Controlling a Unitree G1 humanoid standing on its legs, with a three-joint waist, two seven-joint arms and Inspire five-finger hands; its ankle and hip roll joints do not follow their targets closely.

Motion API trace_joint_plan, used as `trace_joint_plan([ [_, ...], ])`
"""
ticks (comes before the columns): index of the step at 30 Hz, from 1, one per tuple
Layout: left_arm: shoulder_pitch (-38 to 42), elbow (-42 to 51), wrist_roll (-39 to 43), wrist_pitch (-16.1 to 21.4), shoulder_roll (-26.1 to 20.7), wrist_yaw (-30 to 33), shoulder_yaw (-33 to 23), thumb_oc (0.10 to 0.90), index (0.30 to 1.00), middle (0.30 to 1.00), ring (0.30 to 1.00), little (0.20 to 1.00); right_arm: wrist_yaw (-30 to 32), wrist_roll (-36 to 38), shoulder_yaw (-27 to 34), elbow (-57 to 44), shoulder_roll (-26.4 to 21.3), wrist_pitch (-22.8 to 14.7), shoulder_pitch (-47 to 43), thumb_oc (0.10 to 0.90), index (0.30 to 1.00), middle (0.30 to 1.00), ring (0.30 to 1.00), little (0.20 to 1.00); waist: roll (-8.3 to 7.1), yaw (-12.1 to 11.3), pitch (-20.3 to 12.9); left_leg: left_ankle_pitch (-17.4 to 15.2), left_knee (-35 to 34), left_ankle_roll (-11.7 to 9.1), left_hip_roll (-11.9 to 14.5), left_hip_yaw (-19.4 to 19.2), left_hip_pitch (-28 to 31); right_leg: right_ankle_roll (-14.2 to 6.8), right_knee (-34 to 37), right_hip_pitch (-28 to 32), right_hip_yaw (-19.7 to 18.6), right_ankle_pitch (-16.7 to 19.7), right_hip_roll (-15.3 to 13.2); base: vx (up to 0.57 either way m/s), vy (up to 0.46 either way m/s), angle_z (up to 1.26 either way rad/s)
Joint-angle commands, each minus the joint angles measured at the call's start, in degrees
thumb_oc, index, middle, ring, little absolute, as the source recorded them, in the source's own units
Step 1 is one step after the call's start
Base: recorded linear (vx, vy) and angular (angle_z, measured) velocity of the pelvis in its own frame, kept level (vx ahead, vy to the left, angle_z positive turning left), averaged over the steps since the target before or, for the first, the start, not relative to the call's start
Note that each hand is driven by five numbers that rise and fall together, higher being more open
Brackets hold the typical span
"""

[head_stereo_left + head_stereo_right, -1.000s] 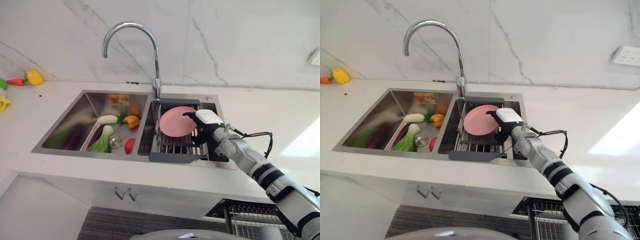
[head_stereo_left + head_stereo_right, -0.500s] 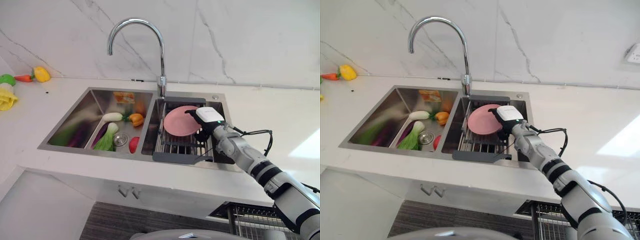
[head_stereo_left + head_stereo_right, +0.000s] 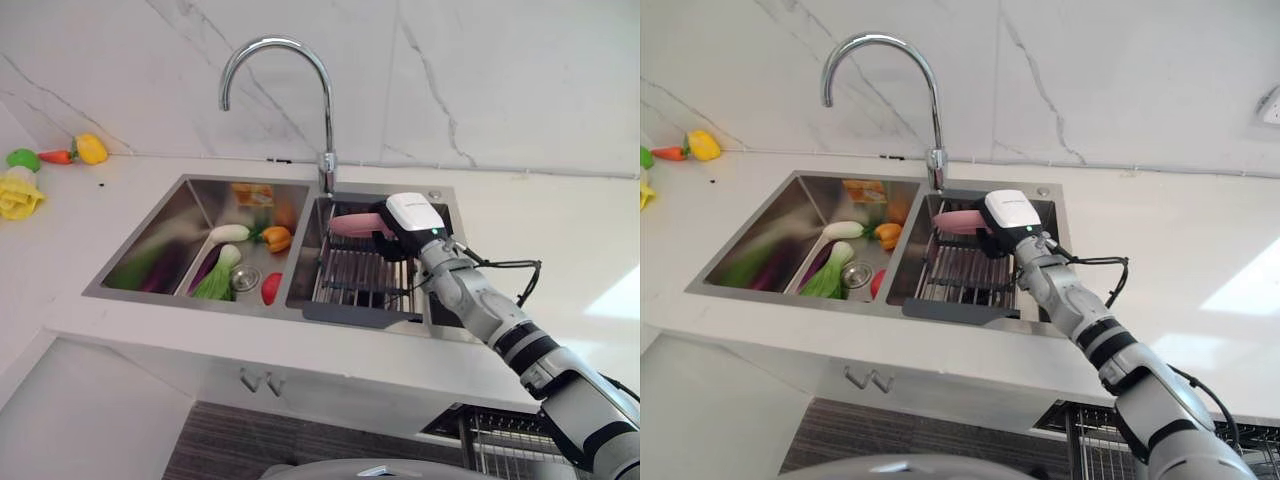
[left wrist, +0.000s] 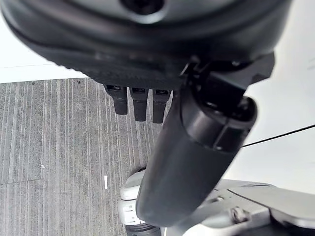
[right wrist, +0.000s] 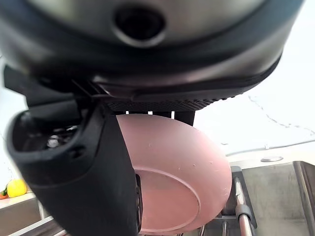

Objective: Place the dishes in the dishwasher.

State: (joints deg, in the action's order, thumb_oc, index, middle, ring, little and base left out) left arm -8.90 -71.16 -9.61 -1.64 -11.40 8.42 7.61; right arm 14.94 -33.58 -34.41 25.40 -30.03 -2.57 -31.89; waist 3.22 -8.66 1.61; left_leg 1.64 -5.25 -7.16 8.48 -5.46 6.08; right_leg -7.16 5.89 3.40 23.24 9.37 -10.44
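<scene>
Gripping a pink plate, the right hand hovers over the rack beside the faucet.

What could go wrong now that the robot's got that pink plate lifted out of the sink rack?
The right hand pinches the pink plate by one edge only, so it could tip or slip from the fingers and drop onto the dish rack below.

The faucet stands close beside the raised plate; a careless swing could knock the plate against it.

The plate must still cross the sink's rim toward the lower basket, and may clip the counter edge.
</scene>
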Motion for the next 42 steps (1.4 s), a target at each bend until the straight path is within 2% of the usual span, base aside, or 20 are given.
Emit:
trace_joint_plan([
  [1, 2.4, -2.9, -1.0, -0.3, -2.7, 1.9, 2.3, 0.800, 0.900, 0.900, 0.900, 0.900, 4.2, 3.8, 4.2, -4.0, 3.0, -1.8, -3.3, 0.400, 0.300, 0.300, 0.300, 0.300, -2.75, -1.2, -0.3, -4.0, 0.2, 3.2, -3.2, -1.6, -0.6, -2.5, -0.9, 3.4, 0.7, -8.1, -3.6, 0.00, 0.000, 0.00],
  [9, 2.3, -2.7, -0.9, -0.7, -2.5, 2.2, 1.8, 0.800, 0.900, 0.900, 0.900, 0.900, 4.7, 5.6, 7.4, -9.9, 2.6, -2.0, -1.1, 0.400, 0.300, 0.300, 0.300, 0.300, -2.84, -0.6, -0.3, -4.2, 0.2, 3.3, -3.1, -1.8, -0.1, -2.5, -0.9, 3.5, 0.2, -8.2, -3.4, 0.00, 0.000, 0.00],
  [14, 2.5, -3.1, -0.2, -1.7, -1.8, 3.3, 0.9, 0.800, 0.900, 0.900, 0.900, 0.900, 8.7, 13.6, 16.0, -19.4, 3.8, -3.6, 3.6, 0.400, 0.300, 0.300, 0.300, 0.300, -2.90, 1.0, -0.1, -4.9, 0.4, 3.5, -2.9, -2.6, 0.9, -2.6, -1.0, 3.7, -0.7, -8.1, -3.3, 0.00, 0.000, 0.00],
  [16, 2.6, -3.2, 0.0, -1.9, -1.8, 3.5, 0.6, 0.800, 0.900, 0.900, 0.900, 0.900, 9.0, 15.2, 17.4, -21.0, 4.2, -4.1, 4.3, 0.400, 0.300, 0.300, 0.300, 0.300, -3.02, 1.3, -0.1, -4.8, 0.3, 3.6, -3.1, -2.6, 0.7, -2.7, -1.0, 3.4, -0.8, -7.9, -3.5, -0.01, 0.024, -0.03],
  [19, 3.1, -3.8, 0.5, -2.7, -1.5, 4.1, -0.2, 0.800, 0.900, 0.900, 0.900, 0.900, 9.8, 21.4, 24.7, -30.8, 5.0, -5.9, 7.8, 0.400, 0.300, 0.300, 0.300, 0.300, -3.25, 2.8, 0.2, -5.4, 0.8, 4.3, -3.4, -3.6, 1.0, -3.1, -2.6, 2.0, -2.0, -7.2, -4.1, -0.03, 0.080, -0.14],
  [25, 4.4, -3.6, -0.4, -2.8, -0.7, 3.5, 0.7, 0.800, 0.900, 0.900, 0.900, 0.900, 10.6, 23.4, 32.9, -40.3, 4.5, -7.0, 12.4, 0.400, 0.300, 0.300, 0.300, 0.300, -3.43, 5.6, 0.4, -6.5, 0.7, 5.4, -4.5, -5.4, 1.9, -4.2, -5.2, -0.1, -3.7, -6.1, -5.6, -0.01, 0.112, -0.21],
  [27, 4.8, -3.6, -0.6, -2.7, -0.5, 3.3, 1.1, 0.800, 0.900, 0.900, 0.900, 0.900, 10.6, 23.5, 34.1, -41.6, 4.7, -6.9, 13.1, 0.400, 0.300, 0.300, 0.300, 0.300, -3.70, 6.0, 0.3, -6.4, 0.6, 5.9, -5.2, -6.0, 1.8, -4.6, -5.6, -1.2, -4.4, -4.8, -6.3, -0.06, 0.170, -0.35],
  [28, 6.0, -3.5, -1.9, -2.3, -0.1, 2.7, 1.9, 0.800, 0.900, 0.900, 0.900, 0.900, 10.8, 23.7, 36.3, -44.5, 5.0, -7.4, 14.5, 0.400, 0.300, 0.300, 0.300, 0.300, -4.04, 7.5, 1.3, -7.2, 0.3, 6.8, -6.9, -9.2, 2.1, -6.7, -5.7, -4.4, -5.2, 0.8, -8.9, -0.13, 0.213, -0.70],
  [30, 6.5, -3.3, -3.3, -2.1, -0.1, 2.4, 1.8, 0.800, 0.900, 0.900, 0.900, 0.900, 10.9, 22.9, 37.2, -45.9, 4.7, -7.5, 15.5, 0.400, 0.300, 0.300, 0.300, 0.300, -3.68, 7.8, 1.9, -7.7, 0.2, 6.7, -6.9, -12.9, 1.8, -7.7, -4.3, -5.8, -0.5, 4.7, -11.6, -0.11, 0.189, -1.15],
  [31, 6.6, -3.2, -3.6, -2.1, -0.3, 2.4, 1.5, 0.800, 0.900, 0.900, 0.900, 0.900, 10.8, 22.6, 37.6, -46.5, 4.9, -7.4, 16.0, 0.400, 0.300, 0.300, 0.300, 0.300, -3.25, 7.6, 1.7, -8.7, 0.2, 6.6, -6.4, -13.1, 1.9, -7.8, -3.6, -5.6, 0.9, 4.5, -11.9, -0.08, 0.103, -1.27],
  [33, 6.9, -2.9, -5.0, -2.2, -1.0, 2.5, 0.9, 0.800, 0.900, 0.900, 0.900, 0.900, 11.6, 20.8, 39.3, -48.0, 4.4, -7.9, 18.4, 0.400, 0.300, 0.300, 0.300, 0.300, -2.92, 7.6, 2.1, -8.5, 0.2, 6.8, -5.7, -17.5, 0.9, -7.2, -5.3, -6.2, 10.5, 2.6, -13.1, -0.13, 0.118, -1.17],
  [34, 6.9, -2.9, -5.0, -2.2, -1.0, 2.5, 0.9, 0.800, 0.900, 0.900, 0.900, 0.900, 11.6, 20.7, 39.3, -48.2, 4.4, -7.9, 18.6, 0.400, 0.300, 0.300, 0.300, 0.300, -2.91, 7.6, 2.1, -8.5, 0.2, 6.8, -5.7, -17.4, 0.9, -7.2, -5.5, -6.3, 10.5, 2.4, -13.2, -0.12, 0.092, -1.21],
  [37, 6.6, -2.2, -6.1, -2.3, -1.6, 2.4, 0.4, 0.800, 0.900, 0.900, 0.900, 0.900, 13.0, 18.6, 41.8, -48.0, 2.8, -8.5, 21.7, 0.400, 0.300, 0.300, 0.300, 0.300, -2.97, 8.5, 2.7, -7.4, 0.3, 7.4, -4.9, -20.6, 0.5, -6.5, -11.8, -5.9, 14.7, -0.7, -13.3, -0.10, 0.043, -1.13],
  [39, 6.6, -1.9, -6.4, -2.3, -1.3, 2.2, 0.5, 0.800, 0.900, 0.900, 0.900, 0.900, 13.3, 16.9, 43.2, -47.7, 1.7, -7.9, 23.5, 0.400, 0.300, 0.300, 0.300, 0.300, -2.96, 8.7, 2.8, -7.4, 0.4, 7.8, -5.1, -20.7, 0.3, -6.2, -14.5, -5.5, 13.7, -2.5, -13.2, -0.08, 0.043, -0.67],
  [40, 6.7, -1.1, -6.4, -1.9, -1.1, 2.0, 0.5, 0.800, 0.900, 0.900, 0.900, 0.900, 13.9, 14.2, 45.2, -47.3, 0.5, -7.4, 26.3, 0.400, 0.300, 0.300, 0.300, 0.300, -2.69, 9.6, 3.0, -6.8, 0.4, 8.2, -5.1, -20.7, -0.2, -5.4, -18.3, -5.2, 10.1, -6.0, -11.3, -0.06, 0.029, -0.53],
  [41, 6.7, -1.1, -6.4, -1.9, -1.0, 2.0, 0.7, 0.800, 0.900, 0.900, 0.900, 0.900, 14.0, 14.1, 45.3, -47.4, 0.4, -7.3, 26.6, 0.400, 0.300, 0.300, 0.300, 0.300, -2.64, 9.3, 2.9, -6.9, 0.4, 8.2, -5.1, -20.8, -0.1, -5.2, -18.6, -5.4, 9.9, -6.4, -11.3, -0.08, -0.003, -0.71],
  [42, 6.6, -0.4, -5.9, -1.5, -0.6, 1.5, 0.6, 0.800, 0.900, 0.900, 0.900, 0.900, 14.4, 11.9, 47.5, -46.6, -0.6, -6.5, 28.7, 0.400, 0.300, 0.300, 0.300, 0.300, -2.49, 9.7, 2.5, -6.6, 0.4, 8.4, -5.1, -21.2, -0.5, -4.3, -19.7, -4.1, 7.5, -9.7, -9.0, -0.04, -0.030, -0.57],
])
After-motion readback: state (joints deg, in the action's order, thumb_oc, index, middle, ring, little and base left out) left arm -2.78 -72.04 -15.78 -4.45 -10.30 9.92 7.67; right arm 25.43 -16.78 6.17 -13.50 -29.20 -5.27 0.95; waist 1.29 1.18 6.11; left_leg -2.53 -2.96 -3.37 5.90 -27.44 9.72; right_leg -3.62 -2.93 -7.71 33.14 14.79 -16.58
